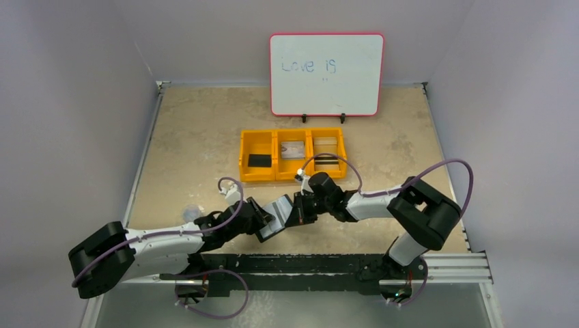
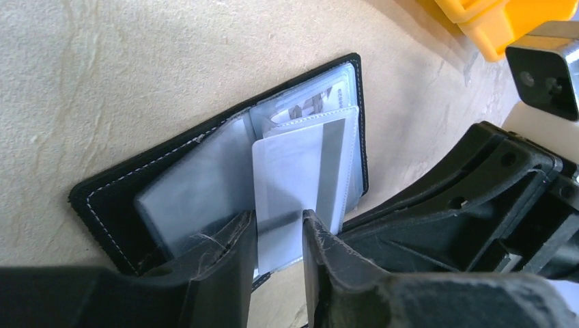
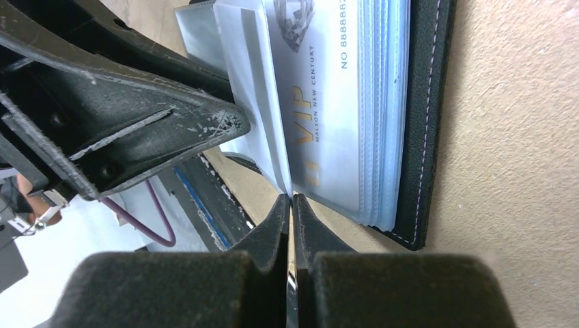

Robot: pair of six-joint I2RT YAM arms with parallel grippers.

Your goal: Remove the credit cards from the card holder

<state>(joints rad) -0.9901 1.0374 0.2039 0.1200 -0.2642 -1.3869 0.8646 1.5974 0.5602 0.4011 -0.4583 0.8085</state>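
Judging us midway: I see the card holder (image 2: 116, 205) open on the tabletop (image 2: 102, 68), other cards (image 3: 321, 102) inside; left gripper (image 2: 276, 219) jaws straddle one half-out credit card (image 2: 293, 171), pinched or not I cannot tell; right gripper (image 3: 291, 201) jaws pressed together at a pocket (image 3: 256, 102) edge

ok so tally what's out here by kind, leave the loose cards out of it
whiteboard: 1
yellow tray: 1
black rectangle in the tray: 1
card holder: 1
grippers: 2, left gripper and right gripper
small pale thing by the left arm, unclear what: 1
total: 7
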